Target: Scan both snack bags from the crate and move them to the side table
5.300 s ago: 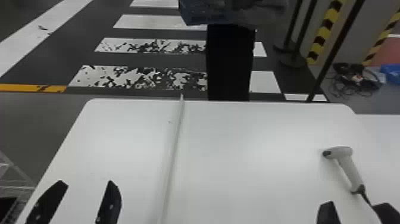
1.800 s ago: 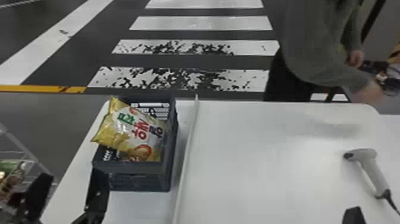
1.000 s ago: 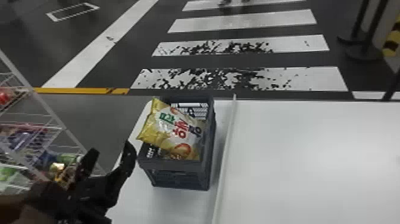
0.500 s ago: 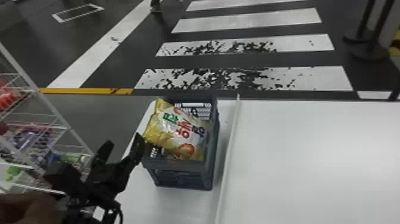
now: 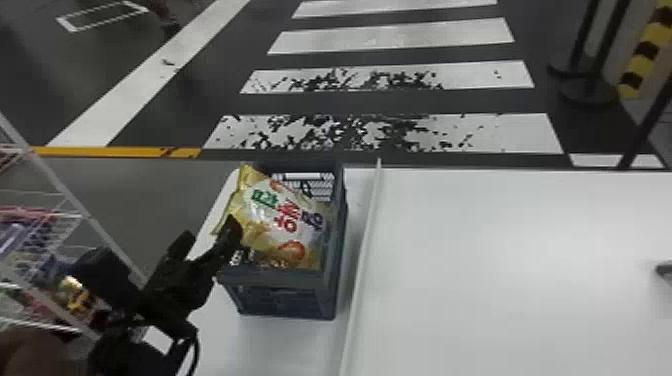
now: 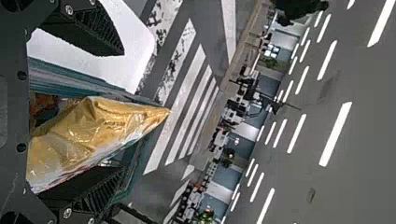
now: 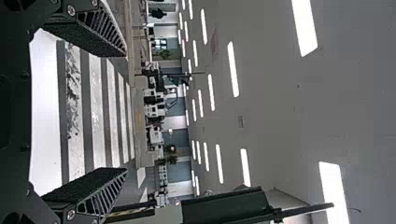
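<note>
White worktop (image 5: 500, 270), crate (image 5: 282, 295) at its far-left corner; left fingers (image 5: 231, 231) spread, I should pinch the bag (image 5: 267, 215) gently edge-on.

Head camera looks down, wrists outward, sharing crosswalk (image 5: 390, 37).

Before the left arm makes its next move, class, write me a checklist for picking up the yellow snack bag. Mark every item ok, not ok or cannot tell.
1. Crate upright on the table: ok, it stands beside the white strip.
2. Left gripper at the bag: ok, it is at the crate's left side, one finger over the bag's edge.
3. Yellow snack bag between the left fingers: ok, the left wrist view shows it there.
4. Left fingers closed on it: not ok, they stand wide apart.
5. Second snack bag identified beneath: cannot tell.
6. Right gripper empty: ok, its fingers are apart.
</note>
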{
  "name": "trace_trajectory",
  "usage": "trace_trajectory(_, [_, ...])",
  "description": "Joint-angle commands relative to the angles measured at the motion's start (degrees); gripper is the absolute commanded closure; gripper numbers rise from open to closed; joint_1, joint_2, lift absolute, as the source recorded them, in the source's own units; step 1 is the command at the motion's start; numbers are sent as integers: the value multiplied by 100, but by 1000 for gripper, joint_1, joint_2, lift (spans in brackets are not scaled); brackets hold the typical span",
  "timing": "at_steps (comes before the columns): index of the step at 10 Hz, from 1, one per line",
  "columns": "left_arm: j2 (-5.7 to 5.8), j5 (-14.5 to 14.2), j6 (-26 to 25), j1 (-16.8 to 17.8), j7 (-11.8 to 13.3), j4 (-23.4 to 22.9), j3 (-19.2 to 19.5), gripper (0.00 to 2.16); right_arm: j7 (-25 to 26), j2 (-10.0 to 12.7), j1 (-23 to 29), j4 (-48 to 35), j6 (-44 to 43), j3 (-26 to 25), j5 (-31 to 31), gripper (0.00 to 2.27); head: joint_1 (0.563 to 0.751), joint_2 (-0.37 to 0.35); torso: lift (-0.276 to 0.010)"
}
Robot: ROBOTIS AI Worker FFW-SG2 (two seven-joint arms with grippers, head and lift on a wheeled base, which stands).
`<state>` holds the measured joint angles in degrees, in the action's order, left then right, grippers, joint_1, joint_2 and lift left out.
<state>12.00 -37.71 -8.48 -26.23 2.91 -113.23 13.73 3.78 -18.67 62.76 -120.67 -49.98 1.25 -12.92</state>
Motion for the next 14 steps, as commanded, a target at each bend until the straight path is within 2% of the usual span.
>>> trace_trajectory(1, [-13,1,-432,206,-28,29,-64,124,0,-14,61,9,-227,-55,0,117,695,174,-95])
trace_trajectory(3, [-13,71,-520,356,-63,90,-169,124,0,-14,70,18,-262,-55,-9,117,695,145,-95])
trace_trajectory(5, [-13,80,-537,400,-63,143,-196,350,0,-5,70,26,-385,-55,-9,117,695,123,-95])
trace_trajectory(6, [-13,80,-520,391,-45,134,-196,778,0,3,79,35,-385,-55,-9,117,695,120,-95])
trace_trajectory(7, [-22,88,-520,391,-36,125,-196,1507,0,12,79,35,-385,-55,-9,117,695,119,-95])
trace_trajectory(8, [-13,132,-520,391,43,125,-187,1710,0,12,79,44,-473,-55,-9,117,695,117,-95])
trace_trajectory(11, [-13,176,-467,321,34,64,-99,1885,0,21,61,123,-666,-20,-9,117,695,114,-95])
trace_trajectory(13, [-22,176,-10,101,-151,-235,-64,1892,0,21,52,141,-719,-2,0,117,695,133,-95])
trace_trajectory(14, [-22,264,113,-40,-221,-543,-55,1889,0,21,52,149,-772,-2,0,117,695,139,-95])
